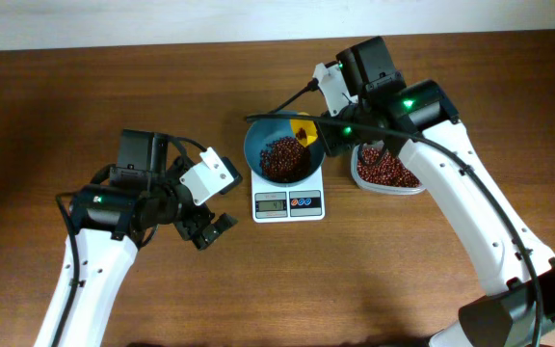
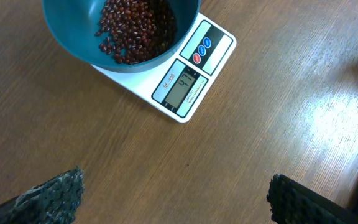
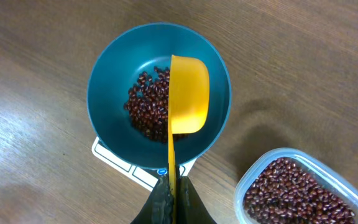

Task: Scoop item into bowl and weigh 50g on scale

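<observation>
The teal-blue bowl [image 1: 282, 154] stands on the white scale [image 1: 288, 203] and holds a pile of red-brown beans [image 1: 284, 158]. My right gripper [image 3: 173, 190] is shut on the handle of a yellow scoop [image 3: 188, 94], held tipped on its side over the bowl [image 3: 110, 87]; a few beans show in the scoop. My left gripper [image 1: 210, 229] is open and empty over bare table, left of the scale. In the left wrist view the bowl [image 2: 73, 37] and the scale's display [image 2: 182, 87] lie ahead of the fingers [image 2: 173, 199].
A clear plastic container [image 1: 385, 172] full of beans stands right of the scale, partly under my right arm; it also shows in the right wrist view [image 3: 303, 190]. The table is brown wood.
</observation>
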